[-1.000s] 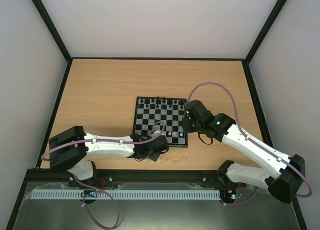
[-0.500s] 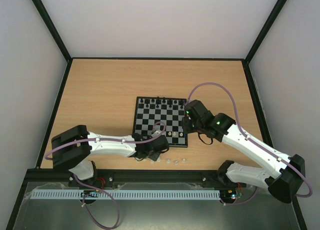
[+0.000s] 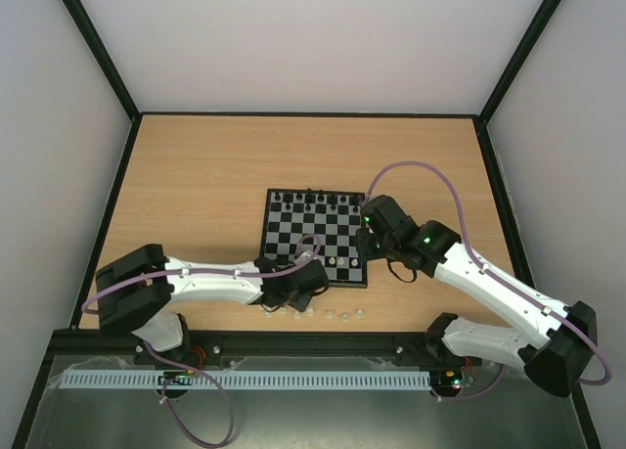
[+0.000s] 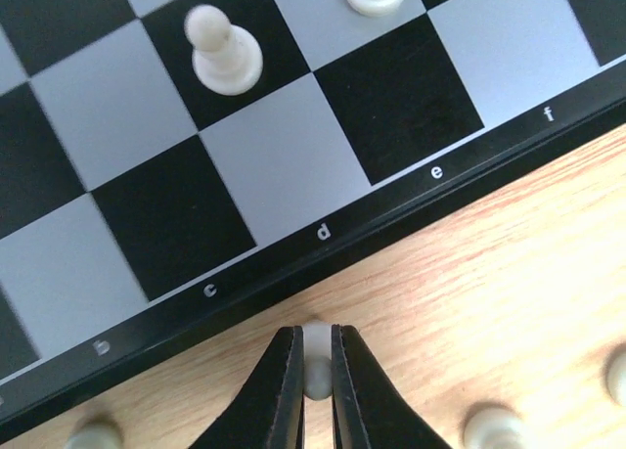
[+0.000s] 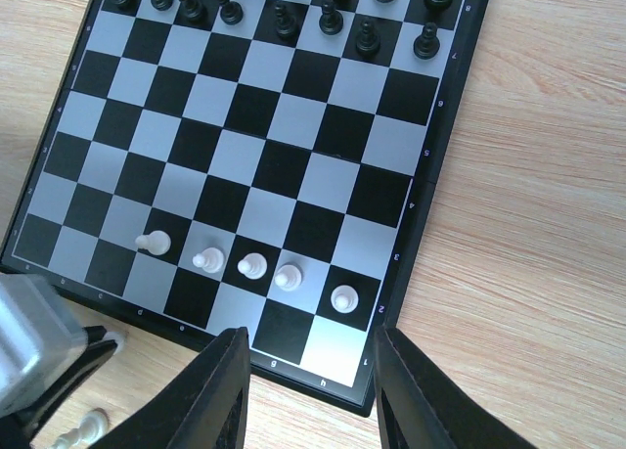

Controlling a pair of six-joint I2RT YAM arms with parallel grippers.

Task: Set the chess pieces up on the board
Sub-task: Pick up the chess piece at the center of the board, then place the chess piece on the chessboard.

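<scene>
Here the left gripper (image 4: 315, 339) has its fingertips pinched together on one small white chessman (image 4: 316, 376), just off the lettered rim of the chessboard (image 4: 264, 165), on the side facing the tabletop's (image 3: 196, 195) near edge. We cannot tell whether the piece hangs in the air or touches the wood. The board lies a little right of the tabletop's centre, in its near half. Five white pawns (image 5: 252, 266) stand in a row on its second rank, and the black chessmen (image 5: 293, 9) line its far side. More loose white chessmen (image 3: 333, 315) wait between the board and the near edge. The right gripper (image 5: 311, 346) hovers over the board's near right corner, its fingers spread wide and holding nothing. We judge the grip to be the weak point: the piece is tiny and smooth, caught between narrow tips, and a slight tilt could let it twist or drop. We also see the raised rim directly in its path, so a low carry could snag the piece and flick it away. A wide approach might topple the nearest pawn (image 4: 225, 53). With both arms close to the board, we think a careless reach could bring them together.
</scene>
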